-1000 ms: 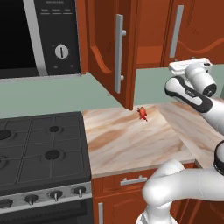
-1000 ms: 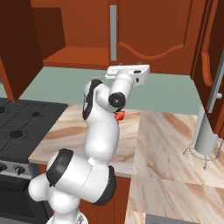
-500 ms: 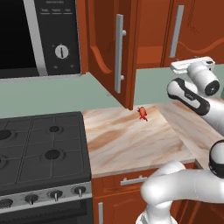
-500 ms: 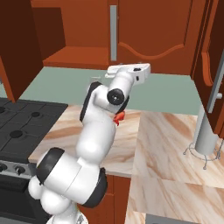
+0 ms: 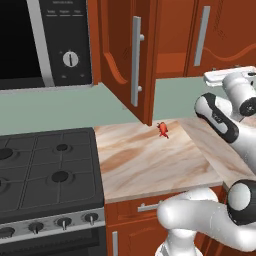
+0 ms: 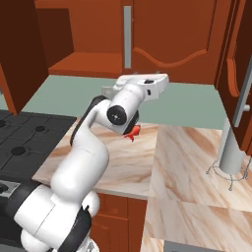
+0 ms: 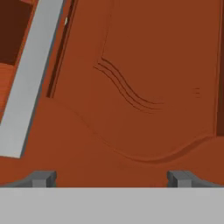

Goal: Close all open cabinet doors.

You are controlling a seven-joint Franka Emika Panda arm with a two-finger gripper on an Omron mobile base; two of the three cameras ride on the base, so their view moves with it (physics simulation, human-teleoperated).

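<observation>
One open cabinet door (image 5: 127, 60) at least, in the left base view: swung out edge-on over the marble counter (image 5: 150, 160), long grey bar handle (image 5: 136, 60) facing forward, bare shelf behind it; next to it on the right a door (image 5: 220, 35) flat against the carcass, apparently shut. Below, a small red object (image 5: 163, 129) on the counter, the black stove (image 5: 47, 167) to the left, the microwave (image 5: 42, 42) above that. Gripper (image 5: 227, 76) raised near the shut door's lower edge, jaw state not readable here. From the right base view: open shelf (image 6: 88, 61) exposed at left, a dark door (image 6: 17, 49) swung toward the camera on the far left, the shut panel door (image 6: 170, 34) with its handle (image 6: 128, 34) directly above the gripper (image 6: 147, 81); another door (image 6: 241, 64) standing out at the right edge, likely open too. In the hand view: both fingertips (image 7: 43, 178) spread wide, released, nothing between them, facing a raised-panel door (image 7: 144, 87) close up, grey handle (image 7: 30, 74) slanting at left. By this evidence nothing closed yet; probably two or three doors left to push shut.
</observation>
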